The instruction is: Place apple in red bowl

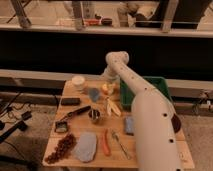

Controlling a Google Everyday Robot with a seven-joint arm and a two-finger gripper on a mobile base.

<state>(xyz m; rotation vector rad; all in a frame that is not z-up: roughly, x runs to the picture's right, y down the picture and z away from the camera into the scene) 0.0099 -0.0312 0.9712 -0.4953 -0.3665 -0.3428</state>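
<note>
- Gripper (pixel 111 81) – hangs low over the far side of the wooden table (pixel 182 148); open or closed, cannot tell.
- Apple (pixel 105 89) – sits just under the gripper, slightly left; gripped or merely close, cannot tell.
- Green bin (pixel 161 85) right of the gripper, white cup (pixel 78 82) left, carrot (pixel 106 143) well nearer the camera.

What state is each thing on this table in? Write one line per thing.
tool: lowered at the table's far side, right above the apple
apple: resting on the table, in no bowl
white bowl: upright
metal cup: upright
carrot: lying flat
green bin: open-topped, partly hidden by the arm
</note>
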